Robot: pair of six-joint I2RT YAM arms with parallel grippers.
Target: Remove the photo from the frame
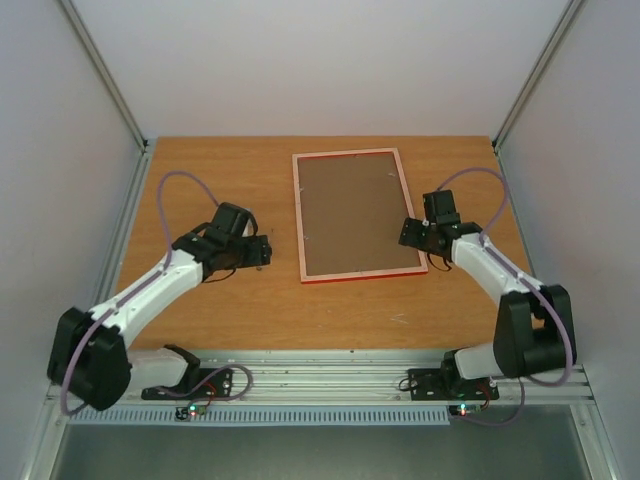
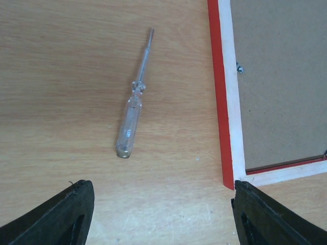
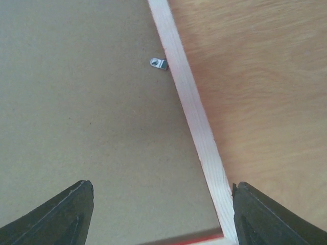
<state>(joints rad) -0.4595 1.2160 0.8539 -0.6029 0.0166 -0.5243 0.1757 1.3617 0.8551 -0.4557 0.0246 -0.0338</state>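
Top external, frame (image 1: 358, 277) face-down, left claw (image 2: 162, 190) spread empty, right claw (image 3: 162, 190) spread empty

from my seat i see the frame (image 1: 350, 277) bright red along its outer edge and pale, pink-tinged bare wood on its back face, with a dull grey-brown backing board (image 1: 352, 212) and a small silvery clip (image 3: 158, 63). the table (image 1: 200, 160) is warm orange-brown with fine streaky wood grain, and the screwdriver (image 2: 130, 127) has a clear handle and a grey metal shaft. the left gripper (image 2: 161, 186) and right gripper (image 3: 161, 186) have black fingers (image 2: 61, 219), on white-and-black arms (image 1: 150, 290) with purple cables (image 1: 185, 175).
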